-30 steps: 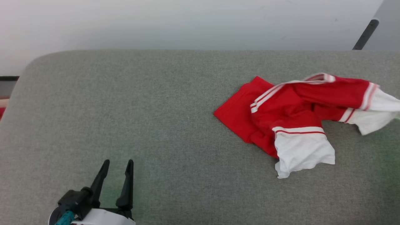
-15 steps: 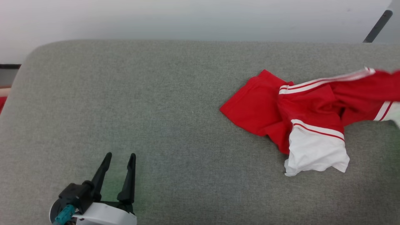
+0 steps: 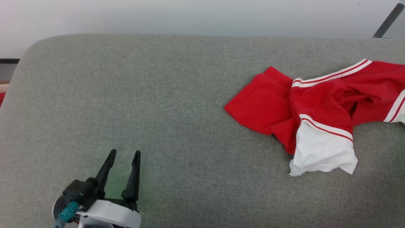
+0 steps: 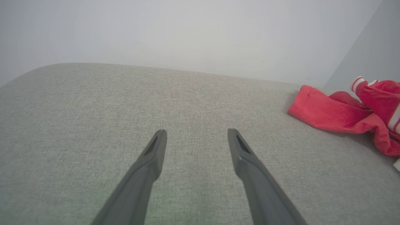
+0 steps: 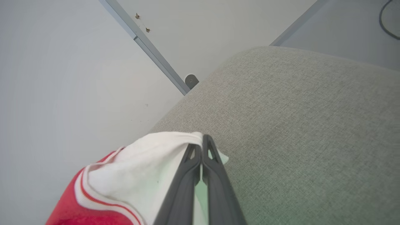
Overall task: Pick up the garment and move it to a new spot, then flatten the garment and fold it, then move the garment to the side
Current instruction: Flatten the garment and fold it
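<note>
The right gripper [image 5: 202, 147] has its two dark fingers pinched shut on a white sleeve edge of the garment [image 3: 319, 104], a crumpled red T-shirt with white short sleeves and striped trim, lying at the right of the grey woven cushion [image 3: 177, 110]. The left gripper [image 3: 124, 152] stands wide and empty, well apart. The cloth looks light and limp, likely to drape and bunch; hems and sleeve edges suit gripping. No writing is readable.

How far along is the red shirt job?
Done: the right pincer is shut on a white sleeve of the garment. In hand: the move to a new spot. Left: flattening, folding, moving aside; it lies crumpled, the left pincer open, empty.
</note>
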